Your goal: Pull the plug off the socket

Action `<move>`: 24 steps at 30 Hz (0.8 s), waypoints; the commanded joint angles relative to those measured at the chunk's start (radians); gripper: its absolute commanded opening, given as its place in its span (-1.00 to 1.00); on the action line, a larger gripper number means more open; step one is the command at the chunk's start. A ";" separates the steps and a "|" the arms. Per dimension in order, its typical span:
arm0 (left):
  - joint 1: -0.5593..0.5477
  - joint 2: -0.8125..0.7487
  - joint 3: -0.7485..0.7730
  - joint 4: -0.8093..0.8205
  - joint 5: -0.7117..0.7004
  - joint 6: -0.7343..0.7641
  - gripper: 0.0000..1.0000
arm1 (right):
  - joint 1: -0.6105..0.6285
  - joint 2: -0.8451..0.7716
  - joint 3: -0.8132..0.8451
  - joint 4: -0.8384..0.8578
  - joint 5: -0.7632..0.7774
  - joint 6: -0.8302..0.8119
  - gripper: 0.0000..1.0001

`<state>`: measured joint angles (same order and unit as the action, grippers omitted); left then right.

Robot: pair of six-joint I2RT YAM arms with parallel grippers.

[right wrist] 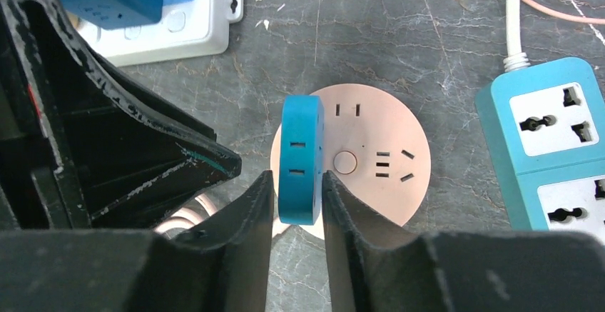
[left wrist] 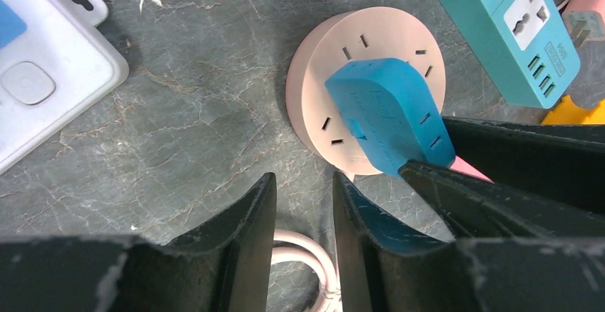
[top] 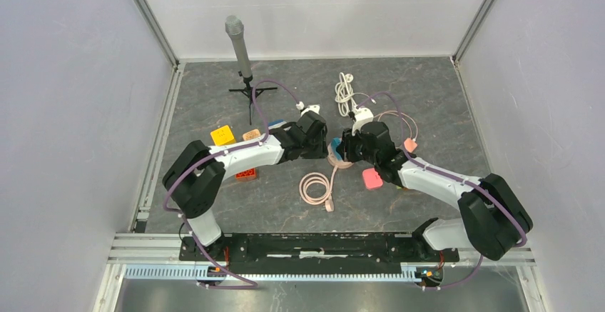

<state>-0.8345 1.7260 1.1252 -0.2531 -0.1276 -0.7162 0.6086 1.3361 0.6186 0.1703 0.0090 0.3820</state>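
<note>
Table (top: 428, 98): dark grey marbled top, plain white walls on three sides, both arms reaching in toward the middle.
Socket (right wrist: 389, 128): round pink one, lying flat on the table about dead centre, right between the two arm tips.
Plug (right wrist: 300, 133): chunky blue adapter standing on edge over the left part of the socket face. Can't tell from these shots whether its prongs are in the slots or not.
Right gripper (right wrist: 297, 198): jaws clamped on the plug, one finger on each flat side, gripping the near end of it.
Left gripper (left wrist: 303, 212): jaws a little way apart with nothing between them, just table showing through. It hangs just beside the socket's rim, not touching the plug as far as I can see.
Pink cable (left wrist: 303, 239): loops on the table near the socket, and a bit of it shows through the left jaws' gap.
Teal power strip (right wrist: 494, 162): lies just off to one side of the socket, not touching it.
White power strip (left wrist: 64, 62): on the other side, a bit further out.
Microphone (top: 237, 44): grey, on a little black tripod at the back left, well apart from the action.
Yellow block (top: 222, 135): sits next to the left arm.
</note>
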 commanded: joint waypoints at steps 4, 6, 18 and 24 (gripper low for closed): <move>-0.009 0.016 0.006 0.122 0.007 0.039 -0.17 | -0.002 0.011 0.049 -0.035 -0.022 -0.054 -0.11; -0.009 0.019 -0.020 0.152 -0.004 0.008 -0.17 | -0.002 0.009 0.049 -0.032 -0.020 -0.036 -0.10; -0.009 0.070 -0.058 0.202 -0.034 -0.095 -0.20 | -0.001 0.046 0.069 -0.014 0.021 0.005 -0.42; -0.008 0.093 -0.103 0.273 0.027 -0.090 -0.22 | -0.001 0.045 0.067 -0.027 0.009 0.024 -0.75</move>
<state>-0.8402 1.8072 1.0607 -0.0723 -0.1211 -0.7784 0.6086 1.3834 0.6487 0.1249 0.0093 0.3851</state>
